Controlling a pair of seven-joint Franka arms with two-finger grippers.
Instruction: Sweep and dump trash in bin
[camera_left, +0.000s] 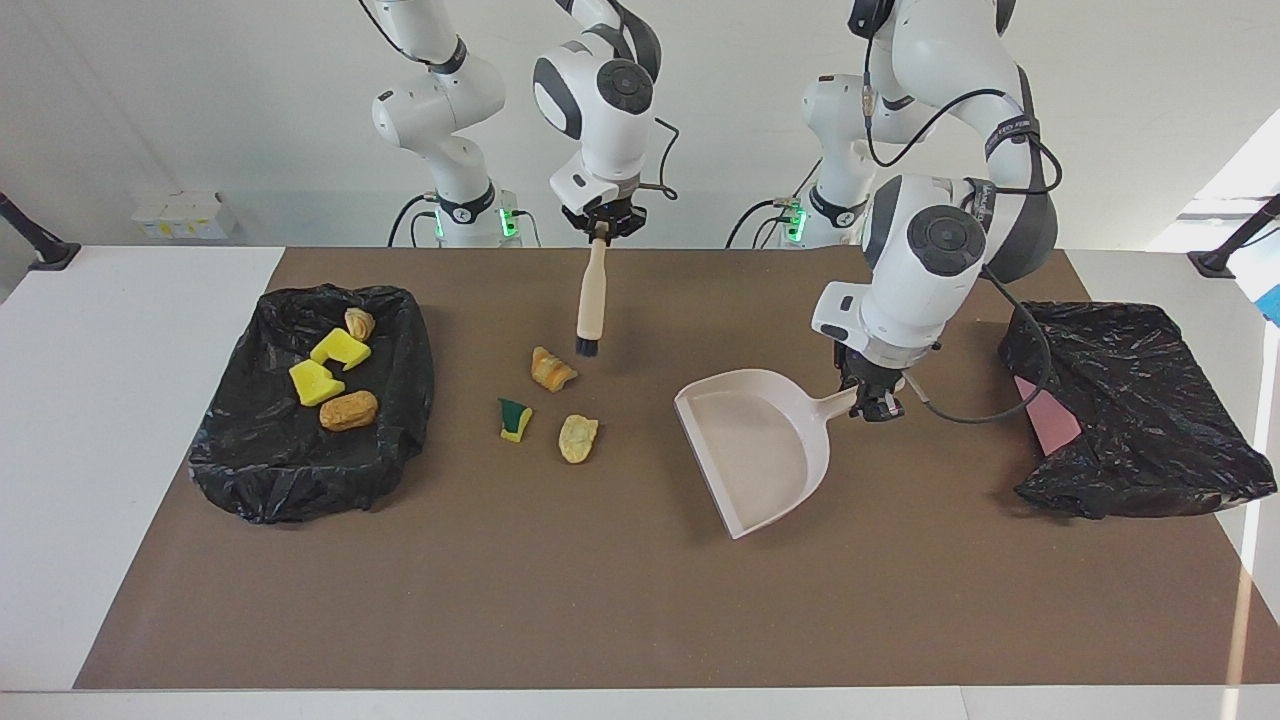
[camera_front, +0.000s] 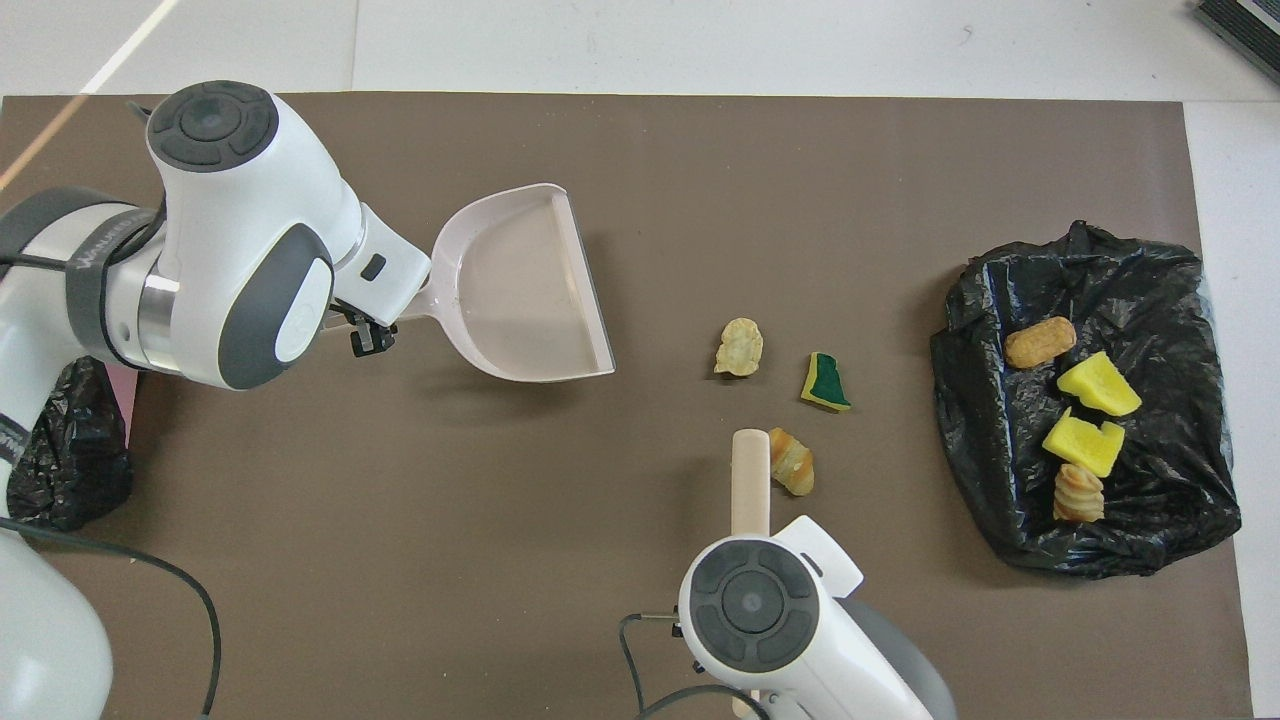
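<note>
The right hand is seen closed on the top of the brush, which is held nearly level with its dark bristles outward, over the bench and just beside the bread-like chunk that lies nearest to the robots. Toward the right arm's end of the bench a black-lined bin is placed, and four scraps are already lying in it. Three pieces of the trash are left loose on the brown mat: that chunk, the green-and-yellow sponge piece and a pale chunk, all close together. Next to them, toward the left arm's end, the beige dustpan is held by its handle in the left hand, which is closed on it. The open mouth of the pan is turned toward the loose scraps, and its long axis runs along the bench, from the handle to the trash. Most of the scraps are not found between the brush and the pan mouth. It is judged that the brush must be lowered beside the scraps and drawn toward the pan, while the pan lip is kept flat on the mat. A second black bag is lying at the left arm's end.
</note>
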